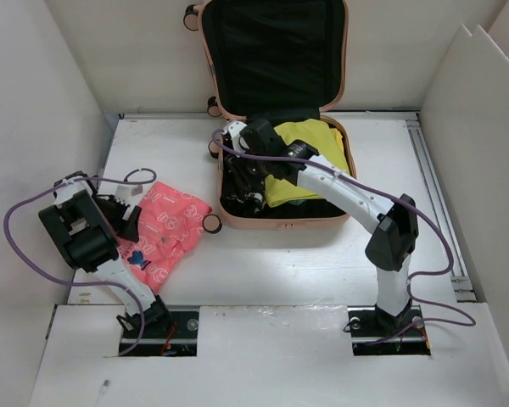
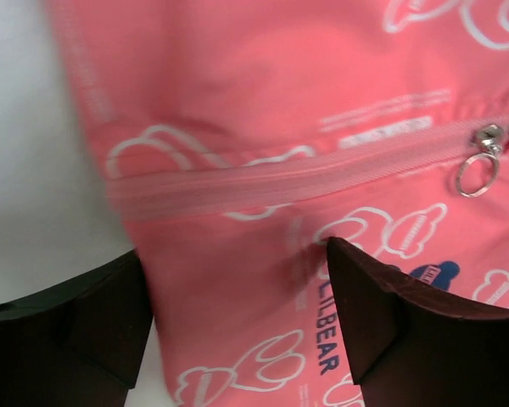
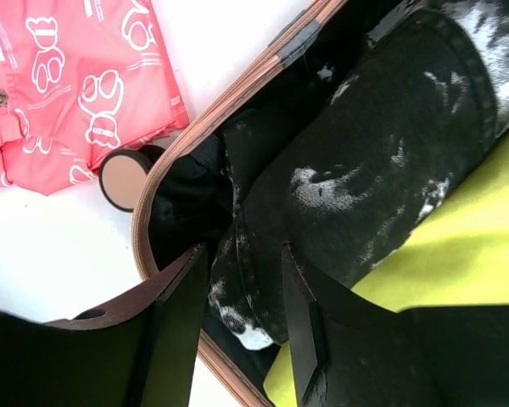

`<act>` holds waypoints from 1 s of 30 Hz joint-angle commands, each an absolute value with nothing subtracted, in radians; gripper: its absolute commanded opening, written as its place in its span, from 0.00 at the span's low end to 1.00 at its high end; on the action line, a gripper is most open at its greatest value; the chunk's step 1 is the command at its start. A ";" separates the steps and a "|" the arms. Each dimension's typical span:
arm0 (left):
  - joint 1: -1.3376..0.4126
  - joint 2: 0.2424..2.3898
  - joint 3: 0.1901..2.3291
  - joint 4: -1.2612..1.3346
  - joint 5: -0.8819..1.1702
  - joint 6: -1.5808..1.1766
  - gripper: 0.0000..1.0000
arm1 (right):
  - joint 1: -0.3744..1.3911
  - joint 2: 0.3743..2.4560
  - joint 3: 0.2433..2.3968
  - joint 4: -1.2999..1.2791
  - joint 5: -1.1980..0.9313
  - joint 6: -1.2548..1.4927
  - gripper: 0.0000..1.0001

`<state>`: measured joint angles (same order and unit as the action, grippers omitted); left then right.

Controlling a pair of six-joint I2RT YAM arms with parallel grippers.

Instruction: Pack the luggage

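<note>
Luggage (image 1: 280, 222) base is stuffed with 2 things: yellow cloth (image 1: 314, 148) right, black roll (image 3: 365, 170) left (right pincer (image 3: 242, 263) part open at it). Bare bench (image 1: 322, 263) in front is open; pink pouch (image 1: 170, 225) clutters the left.

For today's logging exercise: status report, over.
Left end effector open over pink pouch. Right end effector at black garment in luggage, not yet gripping. Nothing blocking.
</note>
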<state>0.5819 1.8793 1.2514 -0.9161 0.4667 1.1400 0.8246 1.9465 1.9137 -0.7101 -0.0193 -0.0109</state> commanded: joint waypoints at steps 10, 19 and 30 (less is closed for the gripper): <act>0.509 2.037 1.098 -0.962 0.494 1.082 0.00 | 0.813 1.884 1.934 -0.718 0.051 -0.029 0.45; 0.765 1.957 1.339 -1.126 0.940 0.927 0.00 | 0.795 1.835 1.878 -0.718 0.100 -0.029 0.42; 0.795 1.789 1.302 -0.942 1.042 0.637 0.00 | 0.776 1.804 1.859 -0.718 0.158 -0.020 0.40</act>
